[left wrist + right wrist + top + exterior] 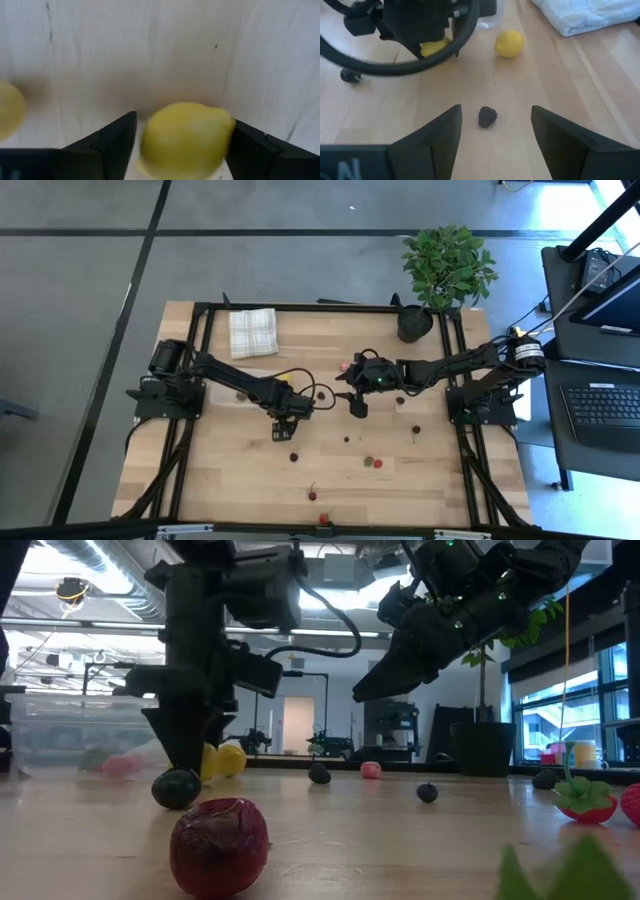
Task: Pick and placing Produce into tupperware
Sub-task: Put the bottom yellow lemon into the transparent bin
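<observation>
My left gripper (284, 423) points straight down, open, low over the table's middle. A yellow lemon piece (184, 139) lies on the wood between its fingers. A second lemon (509, 43) lies just beyond it, toward the far edge. My right gripper (495, 145) slants down from the right, open and above the wood. A small blackberry lies on the table just ahead of its fingertips. The clear tupperware (60, 735) stands at the left behind my left arm, with pink and green pieces showing through it.
Loose produce is scattered on the wood: a red piece (220, 845) and a dark one (176, 788) near the front, red ones (372, 462) at the near right, a strawberry (343, 365). A checked cloth (252, 332) lies far left, a potted plant (447, 265) far right.
</observation>
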